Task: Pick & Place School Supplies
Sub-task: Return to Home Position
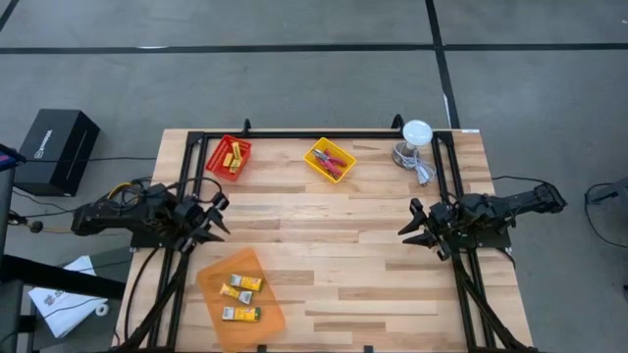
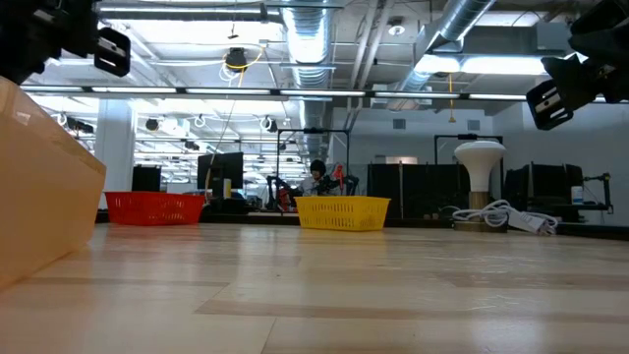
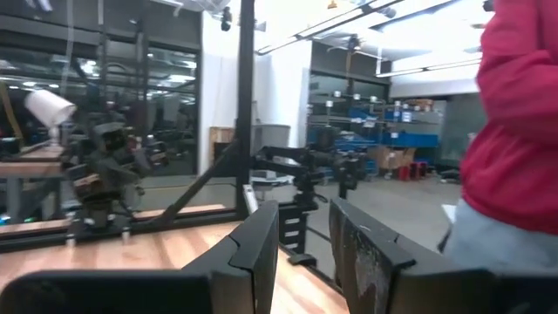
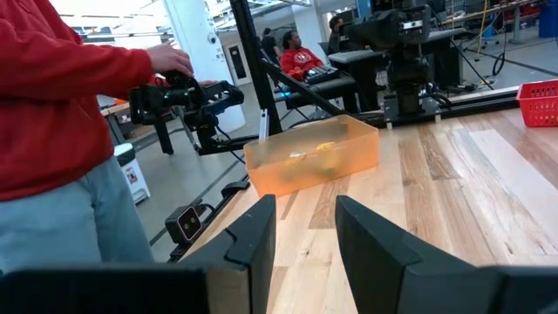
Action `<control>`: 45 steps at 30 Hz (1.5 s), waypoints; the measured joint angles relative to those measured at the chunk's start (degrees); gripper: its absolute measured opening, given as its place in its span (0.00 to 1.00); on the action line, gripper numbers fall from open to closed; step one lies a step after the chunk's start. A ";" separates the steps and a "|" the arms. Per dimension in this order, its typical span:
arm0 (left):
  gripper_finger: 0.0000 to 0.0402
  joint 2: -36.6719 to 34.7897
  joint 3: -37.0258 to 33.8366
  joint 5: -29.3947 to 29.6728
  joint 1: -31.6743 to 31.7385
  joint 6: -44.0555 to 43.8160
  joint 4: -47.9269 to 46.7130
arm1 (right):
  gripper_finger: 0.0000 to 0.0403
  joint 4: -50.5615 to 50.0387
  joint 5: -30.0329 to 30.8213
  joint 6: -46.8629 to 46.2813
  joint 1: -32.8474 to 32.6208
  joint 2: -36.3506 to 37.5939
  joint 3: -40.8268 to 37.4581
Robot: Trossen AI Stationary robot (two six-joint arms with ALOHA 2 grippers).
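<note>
The left gripper is held released and empty at the table's left edge, a clear gap being seen between its fingers in the left wrist view. The right gripper is held likewise at the right edge, parted and grasping nothing. With both arms kept at the sides, the return to the home position is judged to be in hand or nearly done. Three yellow-and-white packs are seen lying in the orange tray near the left gripper, yellow pieces in the red tray, and red-handled tools in the yellow tray. If the packs are yet to be moved, a downward reach by the left arm into the orange tray would be called for. On the pale wooden table a white lamp with its cable is set at the far right corner. A grey floor and a black box are shown around it, and a person in a red top is seen beside the table.
</note>
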State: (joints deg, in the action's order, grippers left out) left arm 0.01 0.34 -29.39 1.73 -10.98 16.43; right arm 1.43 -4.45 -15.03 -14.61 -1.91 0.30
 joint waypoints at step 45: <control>0.25 -0.02 0.00 55.30 -9.42 25.77 1.12 | 0.28 0.01 0.00 0.00 0.00 0.00 0.00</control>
State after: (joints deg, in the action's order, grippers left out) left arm -0.01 0.34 25.91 -7.69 14.79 17.55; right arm 1.44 -4.46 -15.03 -14.61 -1.91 0.30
